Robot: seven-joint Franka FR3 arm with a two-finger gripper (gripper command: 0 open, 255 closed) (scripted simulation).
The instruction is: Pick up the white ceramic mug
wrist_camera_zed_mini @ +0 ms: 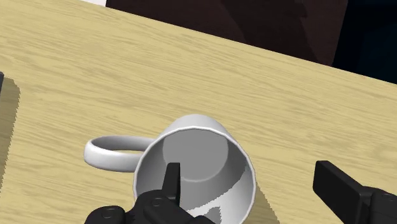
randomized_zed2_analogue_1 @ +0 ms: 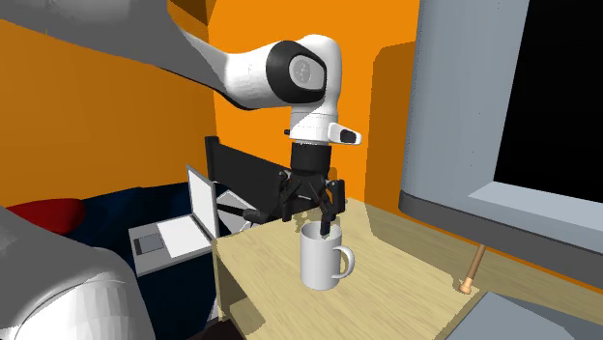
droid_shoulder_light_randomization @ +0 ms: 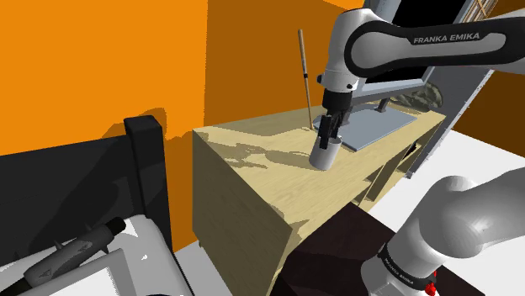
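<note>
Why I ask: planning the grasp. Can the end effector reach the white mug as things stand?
Probably yes: the open end effector straddles the wall of the mug, one finger inside, the other outside, opposite the handle. Nothing blocks it.

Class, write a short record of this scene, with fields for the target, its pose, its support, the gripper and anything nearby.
target: white mug
pose: upright, opening facing up, handle sticking out to one side
support: light wooden tabletop
gripper: gripper open, one finger down inside the mug, the other outside its wall
held: no, the wall is straddled but not clasped
nearby: wooden stick standing on the same tabletop
</note>
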